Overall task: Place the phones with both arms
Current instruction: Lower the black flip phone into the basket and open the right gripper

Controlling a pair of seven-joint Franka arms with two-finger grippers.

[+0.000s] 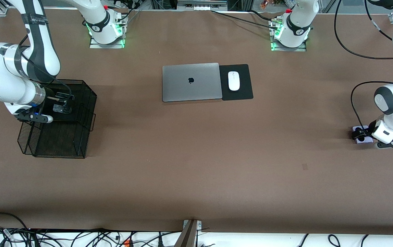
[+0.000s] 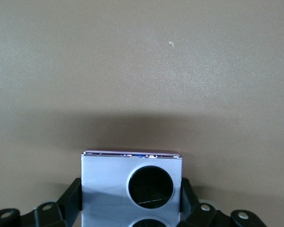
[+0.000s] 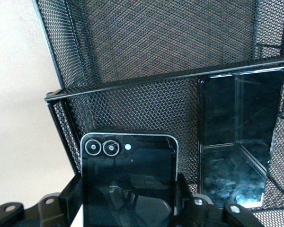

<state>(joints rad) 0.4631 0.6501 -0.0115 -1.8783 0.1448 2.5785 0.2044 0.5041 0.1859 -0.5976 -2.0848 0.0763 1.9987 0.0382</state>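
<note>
A small squarish lavender-white phone (image 2: 109, 184) with black circles lies flat on the brown table at the left arm's end. My left gripper (image 2: 131, 185) is low over the table, its fingers pressed against the phone's two sides (image 1: 361, 134). At the right arm's end, my right gripper (image 3: 128, 182) reaches into a black mesh basket (image 3: 132, 85) and is opening around a small squarish black phone (image 3: 128, 161). A long slim black phone (image 3: 236, 137) stands in the basket's compartment beside it. The front view shows the right gripper (image 1: 61, 103) inside the basket (image 1: 62, 151).
A shut grey laptop (image 1: 191, 82) lies mid-table near the arms' bases. Beside it a white mouse (image 1: 233, 81) sits on a black pad (image 1: 245, 93). Cables run along the table's edge nearest the front camera.
</note>
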